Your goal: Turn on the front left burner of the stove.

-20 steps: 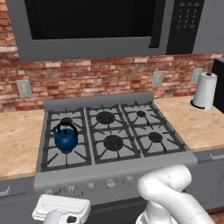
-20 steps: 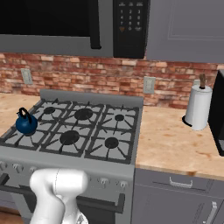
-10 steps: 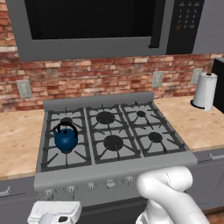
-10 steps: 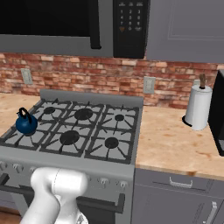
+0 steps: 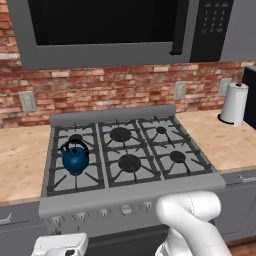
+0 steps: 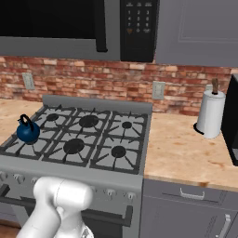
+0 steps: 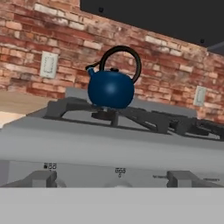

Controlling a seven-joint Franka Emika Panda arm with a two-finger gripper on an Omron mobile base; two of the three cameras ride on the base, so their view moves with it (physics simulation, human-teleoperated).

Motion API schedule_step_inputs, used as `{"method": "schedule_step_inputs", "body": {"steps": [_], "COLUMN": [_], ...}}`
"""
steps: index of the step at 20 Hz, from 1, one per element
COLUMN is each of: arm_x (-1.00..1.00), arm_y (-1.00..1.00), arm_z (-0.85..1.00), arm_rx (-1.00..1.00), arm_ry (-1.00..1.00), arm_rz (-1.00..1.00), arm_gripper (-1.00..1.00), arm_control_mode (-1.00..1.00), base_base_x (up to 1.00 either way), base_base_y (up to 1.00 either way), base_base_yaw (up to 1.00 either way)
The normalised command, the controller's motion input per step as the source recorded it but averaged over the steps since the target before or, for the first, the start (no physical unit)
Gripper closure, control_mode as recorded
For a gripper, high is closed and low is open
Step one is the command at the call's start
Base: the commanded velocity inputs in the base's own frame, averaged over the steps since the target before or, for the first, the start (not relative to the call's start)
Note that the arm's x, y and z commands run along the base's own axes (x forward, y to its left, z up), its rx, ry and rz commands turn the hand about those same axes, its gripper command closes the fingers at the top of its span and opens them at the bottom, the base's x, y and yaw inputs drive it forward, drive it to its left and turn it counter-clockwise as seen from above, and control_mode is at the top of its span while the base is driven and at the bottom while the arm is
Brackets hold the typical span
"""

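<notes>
Sliding a little further left and lower over the last second, the gripper [image 5: 61,245] now sits at the bottom left of the left base view, below and in front of the stove [image 5: 131,191]. Both base views are otherwise unchanged, so the base has stood still and only the arm has shifted. I judge this to be the approach step. The hand is lining up with the left end of the knob row and nothing has been turned yet.

The hand view looks across the front panel from low down. One knob [image 7: 41,178] is at the lower left and a second knob [image 7: 183,178] at the bottom centre, each with a small marking printed above it. The fingertips show at the lower left and lower right of that view, wide apart, so the gripper is open. Nothing appears to be in its hold.

The front left burner [image 7: 104,115] is under the blue kettle [image 5: 75,158]. Its dark cap just peeks out below the kettle's base in the hand view.

Counted from the base views:
- One kettle.
- Three grate sections.
- Five bare burner caps, which with the one under the kettle makes six.
- One microwave [image 5: 115,30] above the stove.
- One paper towel roll [image 6: 210,113] on the counter to the right.

The white arm hides part of the knob row, so I cannot give a full count of the knobs.
</notes>
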Motion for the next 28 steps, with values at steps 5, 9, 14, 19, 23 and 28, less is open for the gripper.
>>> {"method": "schedule_step_inputs", "body": {"steps": [5,9,14,19,23,28], "arm_x": [0.43,0.27,0.2,0.25,0.3,0.36], "arm_y": [0.0,0.16,0.18,0.17,0.25,0.25], "arm_z": [-0.24,-0.33,-0.45,-0.25,-0.08,-0.25], "arm_rx": [0.02,0.0,0.0,0.0,0.0,0.0], "arm_ry": [0.0,0.0,0.0,0.0,0.0,0.0], "arm_rz": [0.04,0.03,0.03,0.01,0.0,0.0], "arm_gripper": [-1.0,-1.0,-1.0,-1.0,-1.0,-1.0], "arm_control_mode": [-1.0,-1.0,-1.0,-1.0,-1.0,-1.0], "base_base_x": [0.0,0.0,0.0,0.0,0.0,0.0], "base_base_y": [0.0,0.0,0.0,0.0,0.0,0.0], "base_base_yaw": [0.0,0.0,0.0,0.0,0.0,0.0]}}
